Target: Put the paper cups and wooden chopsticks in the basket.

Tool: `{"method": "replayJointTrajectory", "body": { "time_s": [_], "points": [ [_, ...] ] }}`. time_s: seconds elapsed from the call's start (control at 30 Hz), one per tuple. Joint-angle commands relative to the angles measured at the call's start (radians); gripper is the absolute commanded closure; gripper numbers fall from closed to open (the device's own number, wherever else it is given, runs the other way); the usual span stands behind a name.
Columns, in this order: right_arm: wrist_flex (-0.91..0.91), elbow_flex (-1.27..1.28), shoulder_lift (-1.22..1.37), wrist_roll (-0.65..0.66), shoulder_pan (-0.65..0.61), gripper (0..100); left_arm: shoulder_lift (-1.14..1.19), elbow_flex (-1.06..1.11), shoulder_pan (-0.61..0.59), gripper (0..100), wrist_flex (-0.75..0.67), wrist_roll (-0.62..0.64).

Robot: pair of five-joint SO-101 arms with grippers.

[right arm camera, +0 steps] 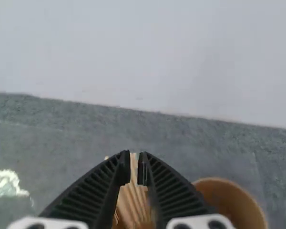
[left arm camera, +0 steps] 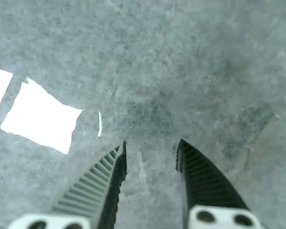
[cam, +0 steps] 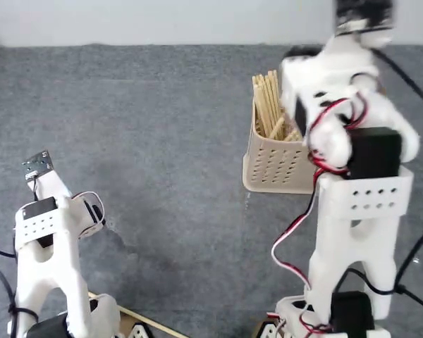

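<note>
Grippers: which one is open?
The left gripper, jaws partly open over the grey table; the right gripper, by the basket, has its jaws almost together.

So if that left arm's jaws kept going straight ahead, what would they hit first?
Most likely the grey table covering. The left gripper points down at a bare stretch of it, jaws open; the bright white patch lies off that line.

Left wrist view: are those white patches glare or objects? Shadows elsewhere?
Left wrist view: the white patches are blown out, textureless; glare or paper, cannot tell. High view: even light, a soft shadow on the mat beside the left arm. Right wrist view: one bright patch on the mat too.
</note>
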Motion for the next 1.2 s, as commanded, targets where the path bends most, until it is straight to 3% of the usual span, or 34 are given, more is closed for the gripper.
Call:
{"method": "replayJointTrajectory", "body": {
  "time_s": [0.0,0.17,0.33,0.6,0.73,0.9,1.17],
  "points": [
    [0.205,-0.005,-0.059,0.011,-0.102,95.7,-0.040,-0.008,0.000,83,-0.009,-0.008],
    [0.433,-0.002,-0.050,0.006,-0.263,95.9,-0.041,-0.025,-0.057,83,-0.009,-0.006],
    [0.437,0.126,-0.093,0.005,-0.383,96.2,-0.041,-0.051,-0.140,83,-0.008,-0.005],
    [0.423,0.535,-0.321,-0.060,-0.549,96.2,-0.041,-0.051,-0.147,83,-0.009,-0.005],
    [0.326,0.767,-0.460,-0.061,-0.604,96.2,-0.040,-0.062,-0.147,83,-0.008,-0.005],
    [0.074,1.103,-0.616,-0.061,-0.656,95.8,-0.040,-0.065,-0.149,83,-0.008,-0.005],
    [-0.263,1.527,-0.788,-0.064,-0.817,95.7,-0.034,-0.090,-0.235,83,-0.011,-0.003]
  ]
}}
